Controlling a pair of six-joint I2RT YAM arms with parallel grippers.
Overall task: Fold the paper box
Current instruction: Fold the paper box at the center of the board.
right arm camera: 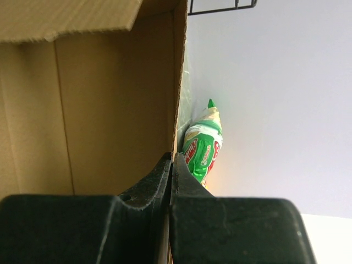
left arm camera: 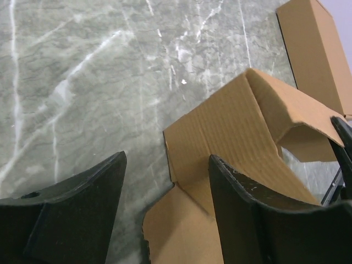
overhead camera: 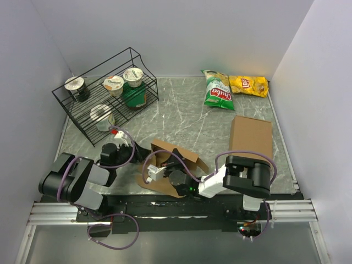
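The paper box [overhead camera: 177,160] is a brown die-cut blank lying half folded at the near middle of the table, with one panel raised. In the left wrist view the paper box [left arm camera: 231,126] shows a standing flap bent over at its top. My left gripper [left arm camera: 168,165] is open at the blank's left edge, with a flat flap and bare table showing between its fingers [left arm camera: 82,209] and nothing clamped. My right gripper [right arm camera: 172,160] is shut on the edge of an upright box wall [right arm camera: 110,110]. From above, the right gripper [overhead camera: 165,171] reaches in from the right over the blank's near part, and the left gripper [overhead camera: 142,155] sits just left of it.
A plain cardboard slab [overhead camera: 251,137] lies at the right and also appears as a slab [left arm camera: 313,49] beyond the box. A green chips bag [overhead camera: 217,91] and a yellow one [overhead camera: 248,85] lie at the back. A black wire rack [overhead camera: 107,96] with yoghurt cups stands back left.
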